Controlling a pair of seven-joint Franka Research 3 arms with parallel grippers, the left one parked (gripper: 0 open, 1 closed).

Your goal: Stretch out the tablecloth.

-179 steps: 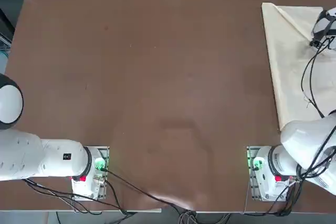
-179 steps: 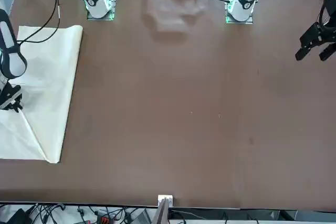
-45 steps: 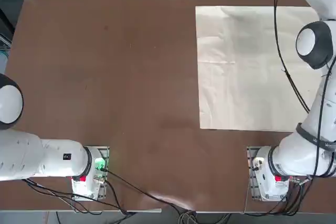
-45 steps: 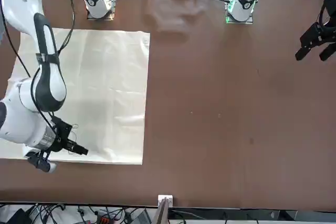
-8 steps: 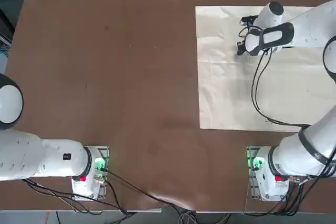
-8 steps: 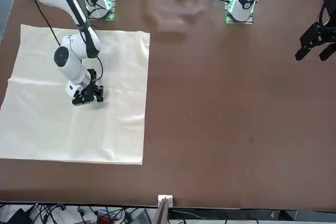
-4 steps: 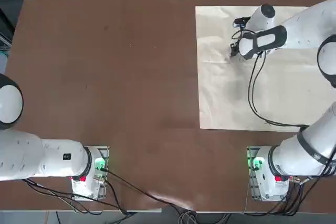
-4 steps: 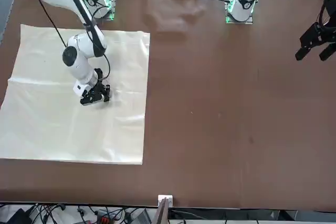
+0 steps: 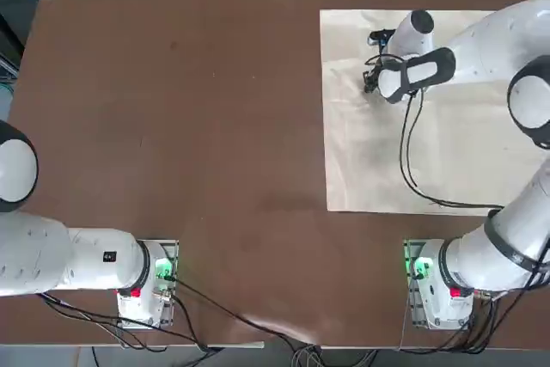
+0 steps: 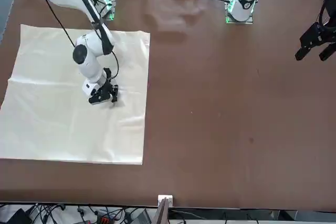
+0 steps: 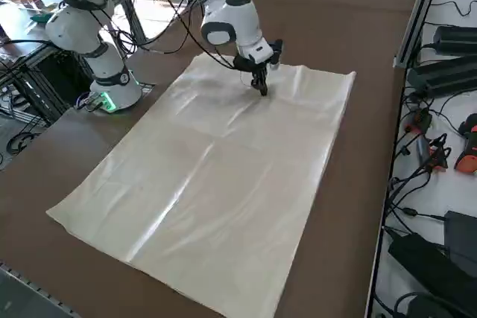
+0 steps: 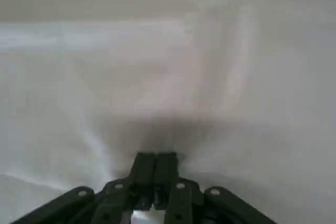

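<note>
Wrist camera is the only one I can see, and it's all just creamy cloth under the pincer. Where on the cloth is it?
Observer: The pincer is over the tablecloth about midway between its near and far edges, on the side toward the table's middle.
Operator: Is the cloth all opened up?
Observer: Yes, it lies spread as one flat sheet with only faint creases, and no folded-over part shows.
Operator: Does it cover the whole table?
Observer: No, it covers only the robot's right part. The brown table shows across the middle and left.
</note>
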